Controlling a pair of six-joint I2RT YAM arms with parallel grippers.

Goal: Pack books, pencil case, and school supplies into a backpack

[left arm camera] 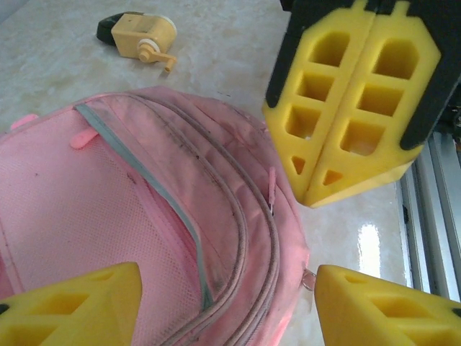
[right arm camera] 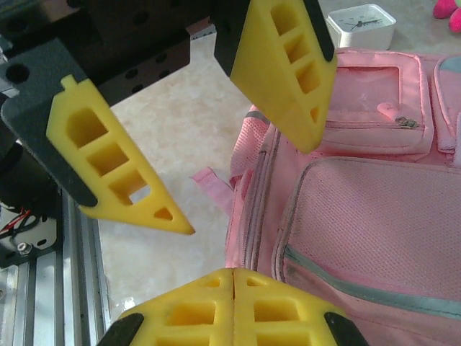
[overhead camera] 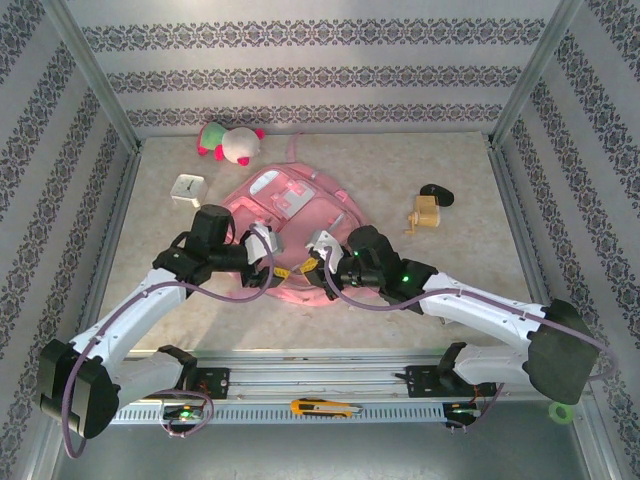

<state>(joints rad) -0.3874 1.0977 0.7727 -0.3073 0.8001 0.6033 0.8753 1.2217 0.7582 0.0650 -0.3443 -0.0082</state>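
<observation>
The pink backpack [overhead camera: 292, 205] lies flat in the middle of the table, its zipped pockets facing up [left arm camera: 144, 216] [right arm camera: 374, 216]. Both grippers hover over its near edge, facing each other. My left gripper [overhead camera: 280, 266] [left arm camera: 230, 310] is open, its yellow fingers spread over the backpack's zipped rim, with a metal zip ring [left arm camera: 310, 280] beside the right finger; nothing is held. My right gripper [overhead camera: 312, 262] [right arm camera: 234, 277] is shut and empty, over the backpack's near edge. A yellow-and-black utility knife lies on the front rail. The books and pencil case are out of view.
A pink-and-white plush toy [overhead camera: 230, 143] sits at the back, a white clock cube [overhead camera: 187, 188] [right arm camera: 360, 25] left of the backpack. To its right stand a yellow cranked object [overhead camera: 427, 215] [left arm camera: 144, 36] and a black lump [overhead camera: 436, 192]. Metal rails [overhead camera: 320, 380] run along the near edge.
</observation>
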